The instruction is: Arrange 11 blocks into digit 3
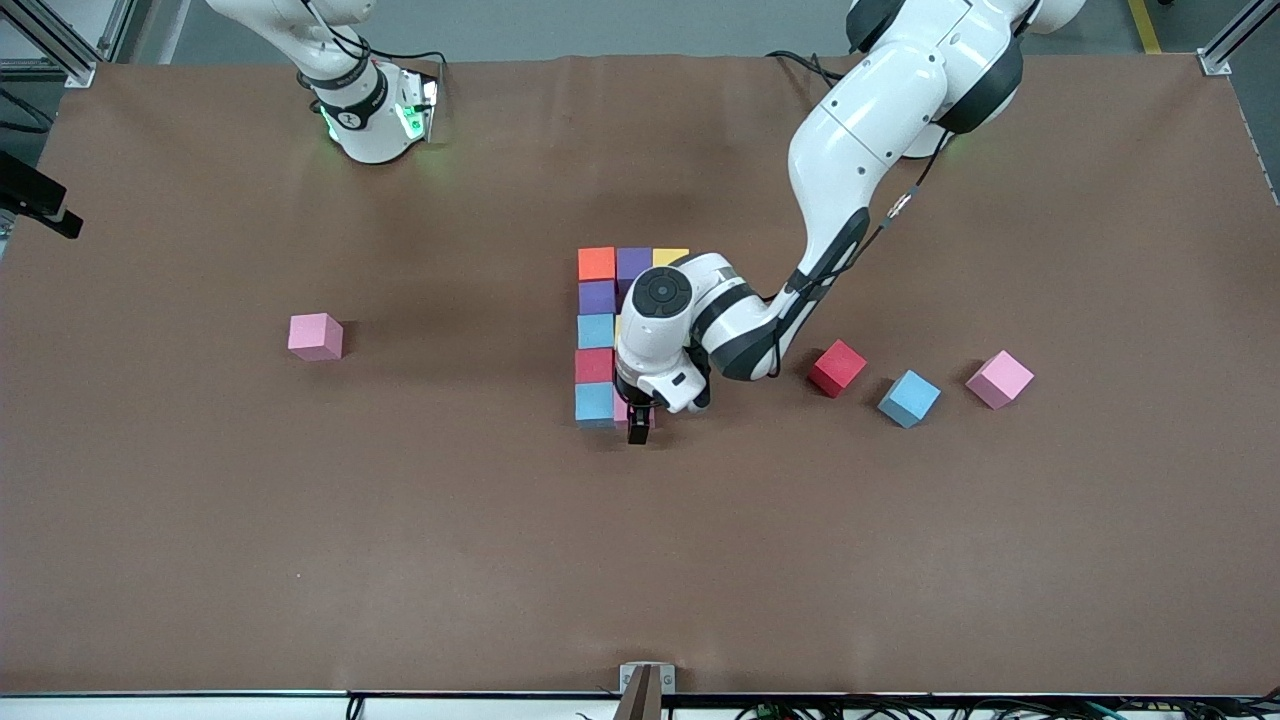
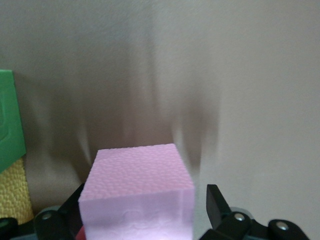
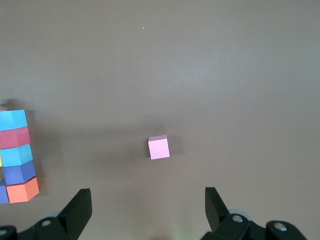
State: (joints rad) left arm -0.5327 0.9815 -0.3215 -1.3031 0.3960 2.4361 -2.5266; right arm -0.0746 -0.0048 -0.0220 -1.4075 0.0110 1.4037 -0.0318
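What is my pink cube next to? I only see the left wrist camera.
Observer: Your pink block sits beside a light blue block, at the end of the figure nearest the front camera.
Operator: Am I holding it?
Observer: No, the left gripper is open around it.
Operator: Any spare cubes?
Observer: A red block, a loose light blue block and two loose pink blocks.
Operator: And the other arm?
Observer: The right gripper waits open near its base.
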